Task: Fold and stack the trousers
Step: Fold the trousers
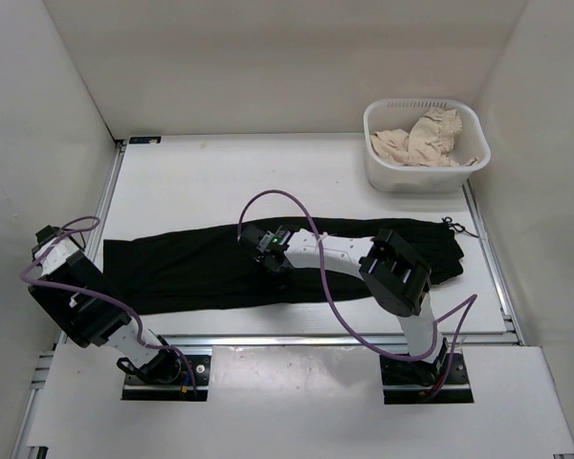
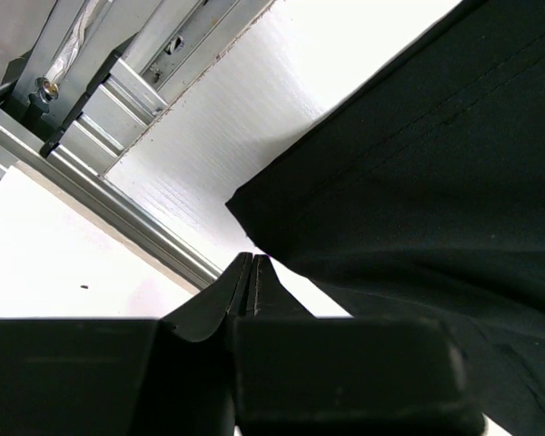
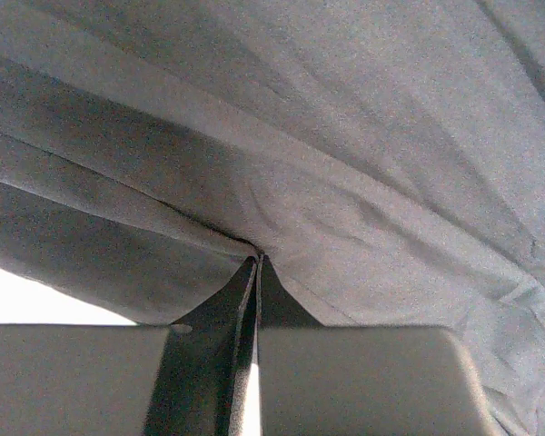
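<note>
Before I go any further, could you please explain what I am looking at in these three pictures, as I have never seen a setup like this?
This is a robot made of two arms bolted at the near edge of a white table. The wide picture comes from a fixed camera above and behind them. The other two come from a small camera on each wrist, looking along that arm's own two fingers. A pair of black trousers lies stretched across the table. At the far right stands a white basket with a beige frilly cloth in it. The left gripper is shut at the trousers' left end and seems to pinch the edge. The right gripper is shut on a fold of the fabric near the middle.
</note>
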Available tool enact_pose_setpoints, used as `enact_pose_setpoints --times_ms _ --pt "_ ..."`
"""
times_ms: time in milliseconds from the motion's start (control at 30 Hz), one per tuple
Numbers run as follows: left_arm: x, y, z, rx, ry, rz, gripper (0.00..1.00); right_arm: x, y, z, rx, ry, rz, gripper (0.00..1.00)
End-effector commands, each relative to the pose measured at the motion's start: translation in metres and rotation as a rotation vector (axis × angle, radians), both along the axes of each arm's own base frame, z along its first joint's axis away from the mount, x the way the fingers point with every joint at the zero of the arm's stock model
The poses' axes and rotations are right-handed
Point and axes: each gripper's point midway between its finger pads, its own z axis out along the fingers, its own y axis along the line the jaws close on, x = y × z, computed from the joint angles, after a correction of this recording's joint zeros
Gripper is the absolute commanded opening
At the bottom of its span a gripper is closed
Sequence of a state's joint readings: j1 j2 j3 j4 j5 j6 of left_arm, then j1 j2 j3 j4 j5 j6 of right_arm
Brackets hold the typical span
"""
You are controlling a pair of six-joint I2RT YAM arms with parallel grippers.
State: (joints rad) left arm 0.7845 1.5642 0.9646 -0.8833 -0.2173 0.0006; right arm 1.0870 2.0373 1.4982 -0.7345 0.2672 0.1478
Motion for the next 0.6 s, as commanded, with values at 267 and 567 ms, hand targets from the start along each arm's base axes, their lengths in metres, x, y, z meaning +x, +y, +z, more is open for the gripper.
enact_pose_setpoints --times_ms 267,567 --pt "0.011 0.017 0.02 0.063 -0.064 0.017 0.14 -0.012 -0.015 0.052 0.092 -0.03 0.007 0.0" --pt "0.01 0.018 0.021 0.07 -0.058 0.018 0.14 -0.055 -0.035 0.046 0.117 0.115 0.063 0.0"
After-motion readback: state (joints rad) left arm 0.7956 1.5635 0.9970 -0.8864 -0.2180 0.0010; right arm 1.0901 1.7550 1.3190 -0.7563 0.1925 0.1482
